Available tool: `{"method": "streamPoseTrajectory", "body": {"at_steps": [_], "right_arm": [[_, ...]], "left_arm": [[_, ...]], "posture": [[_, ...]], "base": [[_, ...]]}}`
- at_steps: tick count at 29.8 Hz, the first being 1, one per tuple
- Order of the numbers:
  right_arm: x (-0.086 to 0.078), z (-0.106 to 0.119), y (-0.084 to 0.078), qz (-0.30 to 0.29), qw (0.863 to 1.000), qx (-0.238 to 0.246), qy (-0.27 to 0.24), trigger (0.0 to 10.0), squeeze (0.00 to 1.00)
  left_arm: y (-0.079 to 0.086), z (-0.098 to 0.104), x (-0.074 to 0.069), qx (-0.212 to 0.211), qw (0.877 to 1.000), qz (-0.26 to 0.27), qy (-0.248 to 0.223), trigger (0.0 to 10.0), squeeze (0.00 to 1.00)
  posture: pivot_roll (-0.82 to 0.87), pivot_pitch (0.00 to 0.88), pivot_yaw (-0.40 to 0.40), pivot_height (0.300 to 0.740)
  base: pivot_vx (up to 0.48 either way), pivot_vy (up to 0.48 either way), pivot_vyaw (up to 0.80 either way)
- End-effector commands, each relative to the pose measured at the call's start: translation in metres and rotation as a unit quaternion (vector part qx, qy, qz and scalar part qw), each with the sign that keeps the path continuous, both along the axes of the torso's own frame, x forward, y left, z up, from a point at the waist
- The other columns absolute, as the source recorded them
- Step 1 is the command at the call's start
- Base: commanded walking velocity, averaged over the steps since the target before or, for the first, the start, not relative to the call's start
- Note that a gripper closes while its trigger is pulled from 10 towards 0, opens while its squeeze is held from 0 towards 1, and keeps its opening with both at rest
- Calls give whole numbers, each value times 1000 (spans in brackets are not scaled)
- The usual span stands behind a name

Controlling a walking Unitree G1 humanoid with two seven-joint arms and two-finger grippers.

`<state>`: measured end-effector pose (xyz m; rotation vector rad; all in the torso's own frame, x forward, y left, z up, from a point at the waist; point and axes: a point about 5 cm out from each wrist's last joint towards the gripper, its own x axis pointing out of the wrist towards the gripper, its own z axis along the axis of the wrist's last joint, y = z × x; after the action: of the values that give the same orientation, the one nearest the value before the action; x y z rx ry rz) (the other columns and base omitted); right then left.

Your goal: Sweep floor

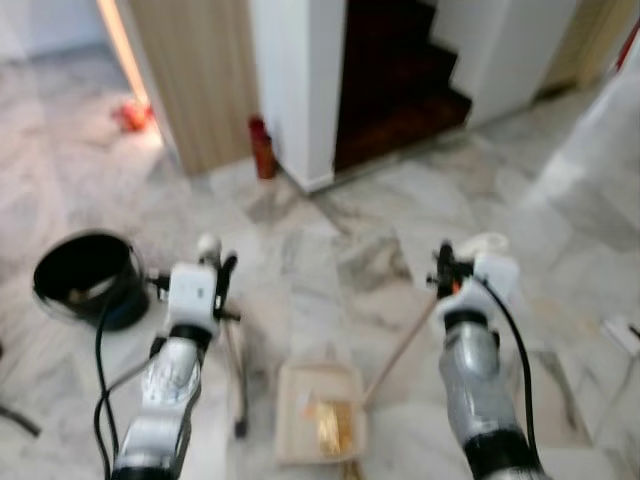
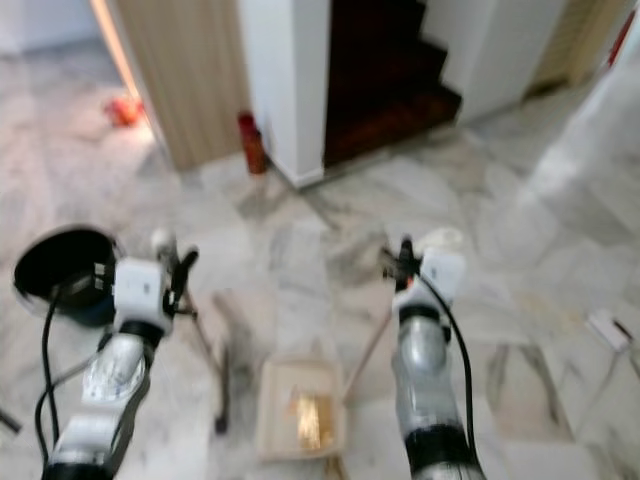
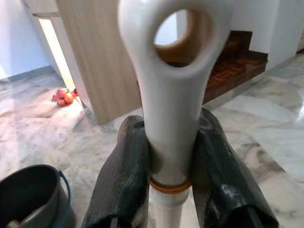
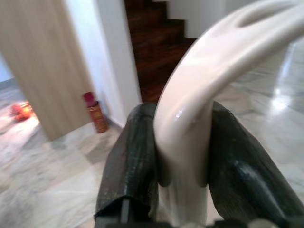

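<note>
A cream dustpan (image 1: 318, 425) sits on the marble floor (image 1: 560, 200) between the robot's two arms, with what looks like yellowish debris in its tray. Its long handle (image 1: 400, 350) slants up to the right gripper (image 1: 446, 272), whose black fingers (image 4: 135, 161) are clamped around the curved white grip (image 4: 199, 95). The left gripper (image 1: 222, 275) pinches a second white handle (image 3: 173, 90) just below its hanging hole — the thin pole (image 1: 236, 375) below it appears to be the broom's, though its head cannot be made out.

Both tools look like light, stiff plastic on slim poles, easy to lift but smooth enough to twist or slide between hard fingers. High grips give reach, not leverage — so the pan probably tips readily and should be kept level.

A dark bucket (image 1: 85, 278) stands off to the left, a red canister (image 1: 262, 148) by the white wall corner (image 1: 300, 90), with dark wooden stairs (image 1: 400, 80) beyond.
</note>
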<state>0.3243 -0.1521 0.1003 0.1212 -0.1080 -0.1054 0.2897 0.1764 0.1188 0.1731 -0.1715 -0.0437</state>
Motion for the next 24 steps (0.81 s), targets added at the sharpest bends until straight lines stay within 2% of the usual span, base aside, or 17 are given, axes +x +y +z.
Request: {"method": "streamPoseTrajectory", "body": {"at_steps": [1,13,24], "right_arm": [[3,10,-2,-7,1000,19,-23,10000,0],[2,9,0,-6,1000,17,-22,10000,0],[2,12,4,5,999,-5,-32,10000,0]], "left_arm": [[0,7,1,14,1000,-1,-17,10000,0],[1,8,1,15,1000,0,-15,10000,0],[-1,8,2,15,1000,-3,-16,10000,0]], "posture": [[145,58,17,740],[149,65,19,740],[152,67,20,740]], "base": [[0,424,0],[0,425,0],[0,422,39]]}}
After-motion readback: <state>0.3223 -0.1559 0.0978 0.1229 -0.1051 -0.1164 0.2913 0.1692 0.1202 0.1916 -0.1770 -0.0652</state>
